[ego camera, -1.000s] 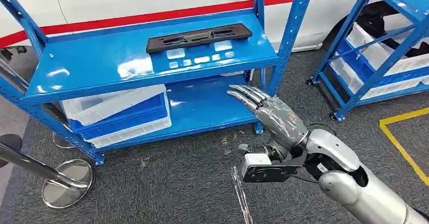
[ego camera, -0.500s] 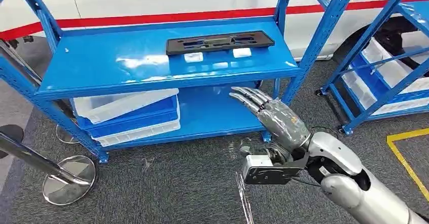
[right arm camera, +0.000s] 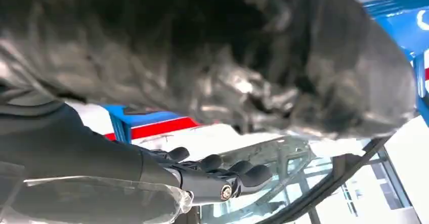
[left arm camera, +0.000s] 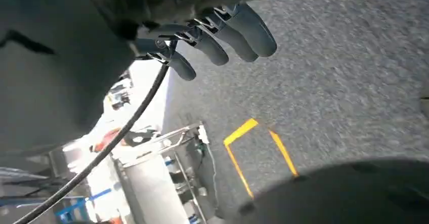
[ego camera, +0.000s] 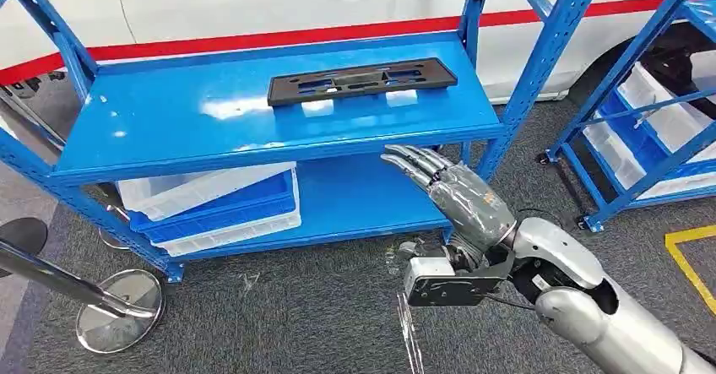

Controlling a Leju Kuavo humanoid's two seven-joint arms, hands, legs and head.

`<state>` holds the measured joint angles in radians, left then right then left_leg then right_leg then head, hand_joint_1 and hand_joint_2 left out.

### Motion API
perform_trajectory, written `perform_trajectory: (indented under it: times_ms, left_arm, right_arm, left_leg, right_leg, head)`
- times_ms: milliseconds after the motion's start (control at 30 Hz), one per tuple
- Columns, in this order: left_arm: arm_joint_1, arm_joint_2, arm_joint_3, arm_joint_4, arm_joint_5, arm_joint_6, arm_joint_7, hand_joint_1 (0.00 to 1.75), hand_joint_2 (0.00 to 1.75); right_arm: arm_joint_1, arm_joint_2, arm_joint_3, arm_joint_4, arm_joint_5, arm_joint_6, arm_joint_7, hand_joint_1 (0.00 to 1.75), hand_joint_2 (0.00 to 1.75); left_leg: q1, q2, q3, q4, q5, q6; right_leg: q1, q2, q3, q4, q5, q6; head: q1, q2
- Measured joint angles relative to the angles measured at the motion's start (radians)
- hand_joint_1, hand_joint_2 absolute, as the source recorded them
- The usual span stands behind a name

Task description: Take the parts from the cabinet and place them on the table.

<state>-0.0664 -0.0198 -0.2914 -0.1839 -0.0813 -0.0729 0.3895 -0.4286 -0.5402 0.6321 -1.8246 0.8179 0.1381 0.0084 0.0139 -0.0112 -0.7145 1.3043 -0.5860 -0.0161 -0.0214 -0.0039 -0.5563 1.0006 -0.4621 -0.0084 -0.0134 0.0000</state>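
Right hand (ego camera: 460,195) hangs below the cabinet (ego camera: 279,150) shelf's front edge, fingers (ego camera: 411,161) stretched, holding nothing. Black part (ego camera: 361,81) lies flat near the back edge, untouched. Left hand (left arm camera: 212,32) empty, fingers loosely apart.

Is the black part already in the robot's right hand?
No, the black part lies on the blue shelf, apart from the right hand.
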Motion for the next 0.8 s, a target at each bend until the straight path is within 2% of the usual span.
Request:
perform_trajectory:
  times_ms: [33,67,100,133,167,200,233,300,333,367,400,433,467,500,533,567,633,667,700,733,800]
  left_arm:
    - [0.003,0.001,0.000,0.000,0.000,0.000,0.000,0.00,0.00]
    - [0.004,0.002,0.000,0.000,0.000,0.001,0.001,0.00,0.00]
    - [0.004,0.002,0.000,0.000,0.000,0.001,0.002,0.00,0.00]
    - [0.005,0.001,0.000,0.001,0.000,0.001,0.002,0.00,0.00]
    - [0.005,0.001,0.000,0.000,0.000,0.001,0.003,0.00,0.00]
    - [-0.001,0.001,0.000,0.001,0.000,0.001,0.003,0.00,0.00]
    - [-0.001,0.001,0.000,0.001,0.000,0.001,0.005,0.00,0.00]
    - [-0.003,0.001,0.000,0.000,0.000,0.001,0.006,0.00,0.00]
    - [0.000,0.000,0.000,0.000,0.000,0.001,0.009,0.00,0.00]
    - [0.001,-0.001,0.000,0.001,0.000,0.001,0.011,0.00,0.00]
    - [0.000,0.000,0.000,0.000,-0.002,0.001,0.012,0.00,0.00]
    - [0.000,0.000,0.000,0.000,-0.003,0.001,0.011,0.00,0.00]
    - [-0.002,0.000,0.000,0.001,-0.009,0.003,0.012,0.00,0.00]
    - [-0.002,0.000,0.000,0.000,-0.010,0.002,0.012,0.00,0.00]
    - [-0.002,0.000,-0.001,0.000,-0.011,0.002,0.012,0.00,0.00]
    - [-0.001,0.000,-0.001,0.000,-0.013,0.001,0.012,0.00,0.00]
    - [-0.001,-0.001,-0.001,0.000,-0.017,-0.001,0.012,0.00,0.00]
    - [-0.001,-0.005,-0.002,0.001,-0.017,-0.004,0.011,0.00,0.00]
    - [-0.005,-0.005,-0.003,0.000,-0.017,-0.004,0.012,0.00,0.00]
    - [-0.004,-0.005,-0.005,0.000,-0.018,-0.003,0.011,0.00,0.00]
    - [-0.004,-0.005,-0.007,0.000,-0.018,-0.003,0.011,0.00,0.00]
  right_arm:
    - [0.000,0.000,0.000,0.000,-0.004,0.000,0.004,0.00,0.00]
    - [0.000,0.000,0.000,0.000,-0.011,0.000,0.012,0.00,0.00]
    - [0.000,0.000,-0.001,0.000,-0.015,0.000,0.014,0.00,0.00]
    - [0.000,0.000,-0.002,0.000,-0.018,0.000,0.017,0.00,0.00]
    - [-0.002,0.000,-0.002,0.000,-0.019,0.000,0.021,0.00,0.00]
    - [-0.001,0.000,-0.004,0.000,-0.022,-0.001,0.027,0.00,1.75]
    - [-0.001,0.000,-0.006,0.002,-0.026,-0.002,0.033,0.00,0.00]
    - [-0.001,0.000,-0.011,0.004,-0.043,-0.008,0.043,0.00,0.00]
    - [-0.001,0.000,-0.019,0.007,-0.056,-0.009,0.055,0.00,0.00]
    - [-0.002,0.000,-0.026,0.013,-0.065,-0.010,0.060,0.00,1.75]
    - [-0.003,0.000,-0.036,0.024,-0.072,-0.010,0.067,0.00,1.75]
    - [-0.003,0.000,-0.039,0.037,-0.077,-0.010,0.071,0.00,1.75]
    - [0.001,0.000,-0.040,0.057,-0.082,-0.012,0.072,0.00,1.75]
    - [0.005,0.001,-0.040,0.077,-0.085,-0.018,0.073,0.00,1.75]
    - [0.006,0.001,-0.042,0.095,-0.085,-0.024,0.072,0.00,1.75]
    - [0.005,0.002,-0.046,0.113,-0.085,-0.034,0.072,0.00,1.75]
    - [0.001,0.002,-0.056,0.146,-0.085,-0.047,0.072,0.00,1.75]
    - [-0.003,0.002,-0.059,0.167,-0.085,-0.049,0.072,0.00,1.75]
    - [-0.006,0.003,-0.060,0.179,-0.085,-0.050,0.072,0.00,1.75]
    - [-0.008,0.003,-0.062,0.188,-0.085,-0.051,0.072,0.00,1.75]
    - [-0.010,0.004,-0.068,0.203,-0.085,-0.053,0.072,0.00,1.75]
  left_leg:
    - [0.002,0.002,0.011,-0.050,0.049,-0.002]
    - [0.003,0.005,0.041,-0.142,0.116,-0.003]
    - [0.004,0.007,0.071,-0.224,0.168,-0.003]
    - [0.002,0.008,0.086,-0.251,0.163,-0.001]
    - [-0.005,0.008,0.100,-0.273,0.153,0.004]
    - [-0.003,0.007,0.097,-0.269,0.146,0.017]
    - [-0.005,0.006,0.096,-0.271,0.143,0.022]
    - [-0.005,0.004,0.101,-0.276,0.138,0.035]
    - [-0.001,0.005,0.114,-0.284,0.135,0.044]
    - [-0.001,0.004,0.119,-0.285,0.132,0.048]
    - [-0.001,0.004,0.125,-0.288,0.128,0.055]
    - [-0.003,0.004,0.128,-0.288,0.125,0.059]
    - [-0.006,0.003,0.133,-0.288,0.118,0.064]
    - [-0.009,0.000,0.141,-0.288,0.112,0.066]
    - [-0.011,-0.003,0.153,-0.288,0.104,0.066]
    - [-0.013,-0.006,0.166,-0.289,0.095,0.066]
    - [-0.016,-0.011,0.190,-0.290,0.077,0.063]
    - [-0.017,-0.012,0.190,-0.291,0.070,0.059]
    - [-0.020,-0.017,0.191,-0.287,0.067,0.053]
    - [-0.016,-0.015,0.186,-0.290,0.067,0.048]
    - [-0.016,-0.014,0.195,-0.302,0.064,0.038]
  right_leg:
    - [-0.002,0.001,0.013,0.000,-0.009,0.003]
    - [-0.005,0.001,0.029,0.001,-0.020,0.008]
    - [-0.007,0.001,0.043,0.001,-0.030,0.014]
    - [-0.007,0.001,0.042,-0.002,-0.038,0.022]
    - [0.000,0.002,0.043,0.004,-0.045,0.031]
    - [0.002,0.002,0.041,0.000,-0.045,0.036]
    - [0.001,0.001,0.044,-0.003,-0.046,0.040]
    - [-0.002,0.001,0.053,-0.011,-0.052,0.049]
    - [-0.005,0.000,0.058,0.003,-0.066,0.054]
    - [-0.004,0.001,0.045,0.029,-0.075,0.055]
    - [-0.003,0.001,-0.010,0.123,-0.108,0.055]
    - [-0.001,0.002,-0.053,0.192,-0.128,0.055]
    - [0.000,0.002,-0.118,0.284,-0.148,0.054]
    - [0.000,0.002,-0.159,0.323,-0.139,0.052]
    - [0.002,0.002,-0.169,0.307,-0.102,0.047]
    - [0.004,0.002,-0.158,0.249,-0.046,0.041]
    - [0.016,0.004,-0.107,0.083,0.073,0.020]
    - [0.023,0.007,-0.093,0.057,0.069,0.008]
    - [0.025,0.006,-0.079,0.027,0.065,0.007]
    - [0.026,0.004,-0.079,0.023,0.052,0.008]
    - [0.027,0.006,-0.075,0.014,0.049,0.003]
  head:
    - [0.001,0.000]
    - [0.000,0.000]
    - [0.001,0.000]
    - [0.002,0.000]
    - [-0.006,0.000]
    - [-0.003,0.000]
    - [0.004,0.000]
    - [0.004,0.000]
    - [0.008,0.000]
    - [0.012,0.000]
    - [0.015,0.000]
    - [0.016,0.000]
    - [0.015,0.000]
    - [0.016,0.000]
    - [0.014,0.000]
    - [0.015,0.000]
    - [0.016,0.000]
    - [0.011,0.000]
    - [0.010,0.000]
    - [0.011,0.000]
    - [0.013,0.000]
